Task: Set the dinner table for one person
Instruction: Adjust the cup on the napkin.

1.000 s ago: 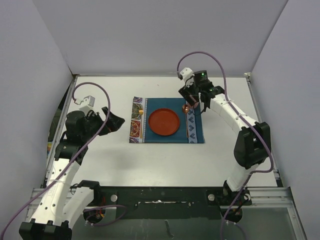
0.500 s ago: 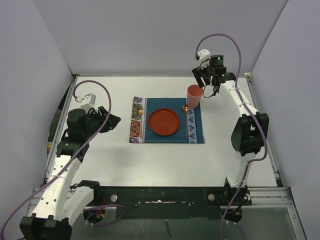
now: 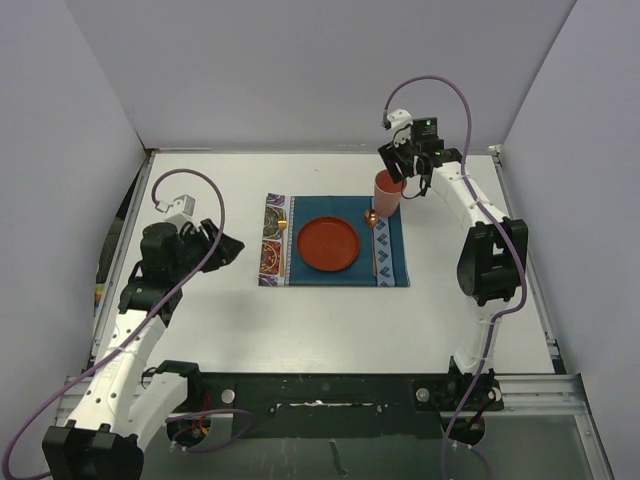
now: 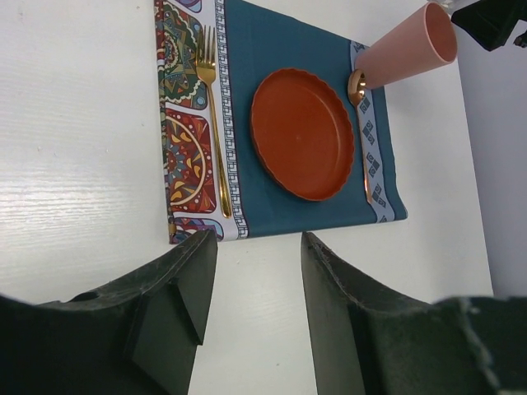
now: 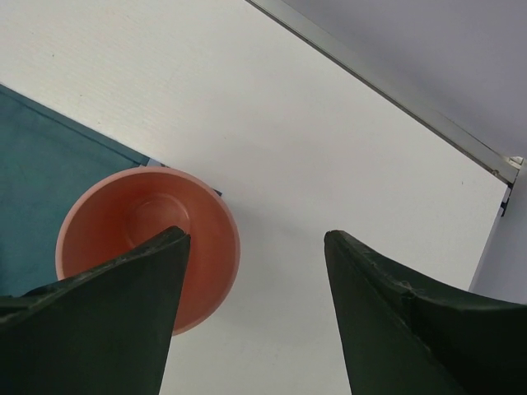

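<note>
On the white dinner table [image 3: 330,330] lies a teal placemat [image 3: 345,268] with patterned ends. On it sit a red plate [image 3: 328,243], a gold fork [image 4: 212,123] to the plate's left and a gold spoon [image 3: 373,240] to its right. A pink cup [image 3: 388,192] stands upright at the mat's far right corner. My right gripper [image 3: 402,170] hovers open just above and behind the cup [image 5: 148,247], holding nothing. My left gripper [image 3: 228,246] hangs over bare table left of the mat, its jaws apart and empty [image 4: 257,239].
Grey walls close in the table on three sides. A thin metal edging [image 5: 387,95] runs along the far edge close behind the cup. Purple cables loop above both arms.
My right gripper has pulled back from the cup toward the far edge, leaving it standing. My left gripper's jaws have narrowed and the arm shifted slightly.
</note>
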You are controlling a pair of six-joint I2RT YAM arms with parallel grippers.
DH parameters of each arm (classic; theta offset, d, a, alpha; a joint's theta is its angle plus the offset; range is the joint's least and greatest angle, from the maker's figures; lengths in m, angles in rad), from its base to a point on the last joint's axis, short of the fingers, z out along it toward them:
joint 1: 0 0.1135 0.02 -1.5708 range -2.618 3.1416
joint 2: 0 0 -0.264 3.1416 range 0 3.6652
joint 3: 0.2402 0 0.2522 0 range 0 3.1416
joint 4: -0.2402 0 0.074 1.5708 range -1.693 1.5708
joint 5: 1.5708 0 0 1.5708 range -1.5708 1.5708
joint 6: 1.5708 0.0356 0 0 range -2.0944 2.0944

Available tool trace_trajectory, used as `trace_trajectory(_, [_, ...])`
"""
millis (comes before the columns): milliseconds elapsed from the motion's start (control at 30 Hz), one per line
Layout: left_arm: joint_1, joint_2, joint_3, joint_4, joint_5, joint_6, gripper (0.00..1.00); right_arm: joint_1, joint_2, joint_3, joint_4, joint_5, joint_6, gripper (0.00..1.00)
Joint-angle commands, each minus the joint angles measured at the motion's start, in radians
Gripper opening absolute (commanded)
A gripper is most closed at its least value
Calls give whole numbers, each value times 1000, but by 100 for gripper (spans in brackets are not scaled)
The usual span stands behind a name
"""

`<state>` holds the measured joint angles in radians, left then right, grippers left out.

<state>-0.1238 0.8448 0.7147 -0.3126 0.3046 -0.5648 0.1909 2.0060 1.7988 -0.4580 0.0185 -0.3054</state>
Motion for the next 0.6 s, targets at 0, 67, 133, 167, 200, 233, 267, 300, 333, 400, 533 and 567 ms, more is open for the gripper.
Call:
trace_trajectory(0, [-2,-6,8,70,-13,-3,44,-4,2,1,33,-32,14,63])
trace_trajectory(67, [-2,-2,7,72,-15,-2,45,-6,5,-11,33,-39,15,59])
trace_trajectory(133, [-1,2,7,78,-14,-4,45,-7,8,-19,32,-45,15,58])
trace_trajectory(167, [-2,5,6,82,-13,-5,45,-8,8,-23,32,-46,17,58])
trace_trajectory(200, [-2,8,7,84,-12,-7,45,-10,9,-28,32,-47,16,57])
trace_trajectory(233, [-2,10,7,85,-13,-8,45,-10,9,-34,32,-49,16,57])
trace_trajectory(267, [-2,11,5,87,-14,-9,45,-11,7,-40,32,-52,15,57])
trace_trajectory(300, [-2,11,4,88,-14,-11,45,-12,7,-46,34,-56,15,56])
trace_trajectory(333, [-2,11,2,89,-14,-13,45,-11,7,-52,36,-61,15,56])
trace_trajectory(400, [-2,8,-2,90,-15,-16,45,-10,7,-66,38,-67,20,56])
trace_trajectory(533, [-2,-6,-10,85,-18,-19,45,-11,5,-91,53,-90,14,37])
trace_trajectory(567, [-2,-10,-12,82,-18,-19,45,-12,8,-89,50,-96,7,18])
